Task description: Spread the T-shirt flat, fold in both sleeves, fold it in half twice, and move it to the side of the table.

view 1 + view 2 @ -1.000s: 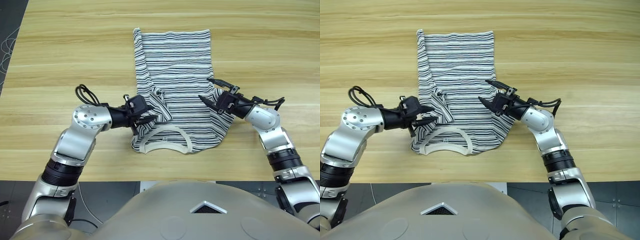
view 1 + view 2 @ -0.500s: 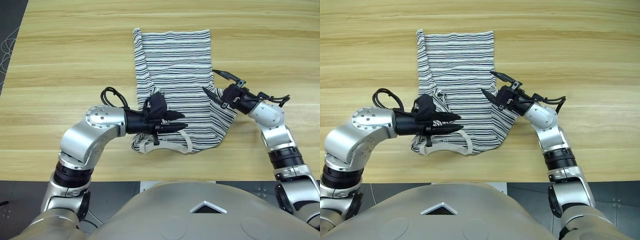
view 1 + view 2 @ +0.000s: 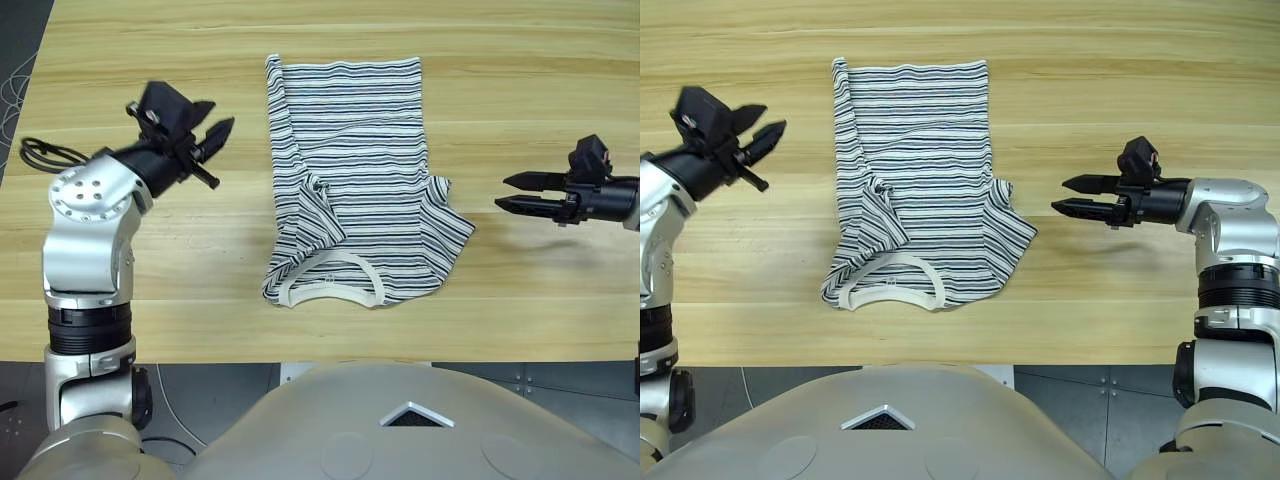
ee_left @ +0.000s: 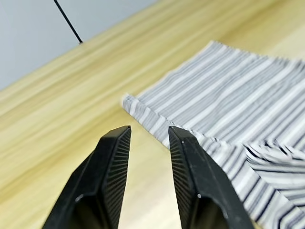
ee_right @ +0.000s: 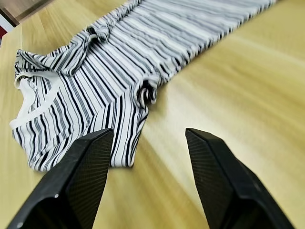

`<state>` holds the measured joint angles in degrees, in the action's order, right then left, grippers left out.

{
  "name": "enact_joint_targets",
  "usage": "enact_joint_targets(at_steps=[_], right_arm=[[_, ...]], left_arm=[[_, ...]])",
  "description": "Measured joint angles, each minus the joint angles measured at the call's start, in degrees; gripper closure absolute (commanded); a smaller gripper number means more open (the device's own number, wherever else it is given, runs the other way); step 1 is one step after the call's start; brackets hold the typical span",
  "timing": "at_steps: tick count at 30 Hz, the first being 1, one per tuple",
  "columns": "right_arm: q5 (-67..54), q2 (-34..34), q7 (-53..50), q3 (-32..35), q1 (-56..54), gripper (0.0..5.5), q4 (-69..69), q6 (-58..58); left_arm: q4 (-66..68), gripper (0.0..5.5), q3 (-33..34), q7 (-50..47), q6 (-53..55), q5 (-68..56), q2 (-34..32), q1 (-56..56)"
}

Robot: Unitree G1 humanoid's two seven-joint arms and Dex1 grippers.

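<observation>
Both arms have pulled back from the T-shirt since half a second ago. Then the left gripper sat low over the cloth just above the collar and the right gripper was at the shirt's right edge. Now we see each one out over bare counter, well apart from the cloth on its own side. The shirt itself lies about where it did.

Left gripper: raised off to the left of the shirt, level with its far half. Its fingers are parted with a narrow gap and hold nothing.

Right gripper: out to the right, level with the right sleeve and pointing toward it. Its fingers are spread wider and also hold nothing.

T-shirt: striped, mid-counter, collar toward us and hem at the far end. The left sleeve lies folded in over the body. The right sleeve lies mostly flat, sticking out at the shirt's right edge. The shirt's left long edge is turned over on itself in a narrow strip. We note some wrinkles across the chest.
</observation>
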<state>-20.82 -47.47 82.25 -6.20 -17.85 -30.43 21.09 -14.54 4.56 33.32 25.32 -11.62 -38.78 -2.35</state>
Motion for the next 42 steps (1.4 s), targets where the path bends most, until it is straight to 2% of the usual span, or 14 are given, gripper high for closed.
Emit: enact_joint_targets(at_steps=[5,7,9,14,25,39,42], right_arm=[[1.4,-0.1,5.7,-4.1,-1.9,2.70,-1.3,9.4],[2.9,2.0,5.9,-6.1,-3.6,2.70,-3.1,11.2],[3.7,5.2,5.1,-6.8,-4.4,2.70,-5.8,11.5],[3.8,8.4,3.7,-6.1,-6.4,2.70,-8.8,11.9],[5.0,8.2,3.8,-7.1,-6.3,2.70,-7.6,10.8],[6.2,6.8,4.9,-8.5,-4.2,5.37,-6.0,10.9],[6.7,6.8,4.7,-8.0,-4.2,5.39,-5.6,11.0]], left_arm=[[1.6,4.02,1.6,-1.7,-3.2,0.7,1.6,0.6],[0.4,4.02,2.5,-3.0,-3.2,0.8,2.3,2.8],[-0.4,4.02,2.9,-3.3,-3.2,0.8,2.5,4.2],[-1.9,4.02,3.1,-3.5,-3.2,0.7,3.0,4.9],[-3.2,4.02,3.1,-3.5,-2.8,0.7,3.6,5.0],[-5.2,3.99,3.1,-3.5,-1.1,0.6,4.0,5.0],[-5.4,3.99,3.1,-3.5,-1.0,0.6,4.0,5.0]])
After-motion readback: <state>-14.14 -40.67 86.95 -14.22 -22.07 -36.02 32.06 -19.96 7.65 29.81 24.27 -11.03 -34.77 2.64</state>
